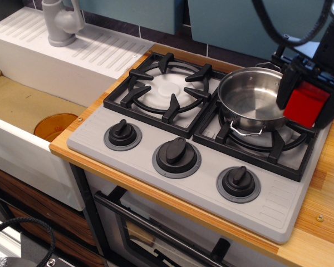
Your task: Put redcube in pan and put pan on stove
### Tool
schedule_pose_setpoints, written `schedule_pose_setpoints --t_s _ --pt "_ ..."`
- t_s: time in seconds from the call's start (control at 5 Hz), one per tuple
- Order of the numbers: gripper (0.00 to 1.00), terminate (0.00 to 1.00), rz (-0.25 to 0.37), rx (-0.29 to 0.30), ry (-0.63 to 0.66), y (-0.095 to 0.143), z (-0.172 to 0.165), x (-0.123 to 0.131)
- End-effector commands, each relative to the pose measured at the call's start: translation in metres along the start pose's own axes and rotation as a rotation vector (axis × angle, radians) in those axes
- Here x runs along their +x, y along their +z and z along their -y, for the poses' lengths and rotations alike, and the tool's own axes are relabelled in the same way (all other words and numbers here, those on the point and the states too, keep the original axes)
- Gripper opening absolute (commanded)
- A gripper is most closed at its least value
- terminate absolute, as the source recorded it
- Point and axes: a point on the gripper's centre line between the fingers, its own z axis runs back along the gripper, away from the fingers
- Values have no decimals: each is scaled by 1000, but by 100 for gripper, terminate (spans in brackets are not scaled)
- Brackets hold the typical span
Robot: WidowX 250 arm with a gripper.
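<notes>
Wooden countertop (pixel 323 206) adjoins a white sink (pixel 22 111) with grey faucet (pixel 61 22); teal wall panels (pixel 234 22) behind; oven door (pixel 156 233) below.
</notes>
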Motion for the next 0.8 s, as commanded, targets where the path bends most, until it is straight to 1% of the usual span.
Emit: schedule_pose_setpoints --t_s 0.0,0.2,0.6 --pt "0 0 121 -44 -32 16 -19 35" --pt "0 0 129 -47 -47 17 -27 43" --pt "0 0 152 -53 -61 6 -34 52"
